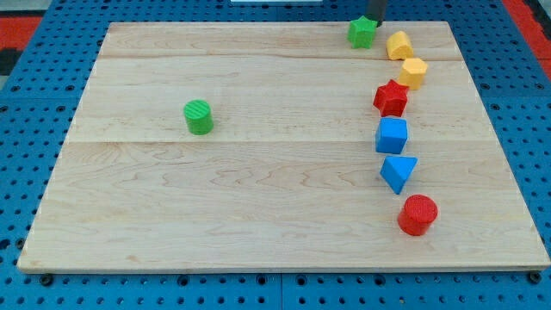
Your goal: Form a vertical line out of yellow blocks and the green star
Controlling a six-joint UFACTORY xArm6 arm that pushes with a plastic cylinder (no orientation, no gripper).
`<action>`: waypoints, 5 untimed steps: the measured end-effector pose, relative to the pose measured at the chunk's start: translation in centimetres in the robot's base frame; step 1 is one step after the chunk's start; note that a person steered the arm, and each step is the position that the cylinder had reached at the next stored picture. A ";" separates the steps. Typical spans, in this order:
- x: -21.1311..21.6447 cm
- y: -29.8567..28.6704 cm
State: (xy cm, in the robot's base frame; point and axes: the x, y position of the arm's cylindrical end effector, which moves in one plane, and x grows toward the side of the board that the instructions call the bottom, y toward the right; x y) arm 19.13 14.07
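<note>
green star [362,33] at the wooden surface [258,198] top edge, my tip [373,21] touching its upper right, no fingers on the rod, two yellow blocks [399,45] [412,72] just right and below the star, red star [391,98] lower still

Star [362,33] at the board's [258,215] top edge, two blocks [399,45] [413,72] just right, cylinder [199,117] well left
</note>
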 end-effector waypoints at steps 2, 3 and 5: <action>1.6 -10.8; 4.1 -7.6; 3.9 -3.7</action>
State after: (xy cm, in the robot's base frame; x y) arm 23.02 10.34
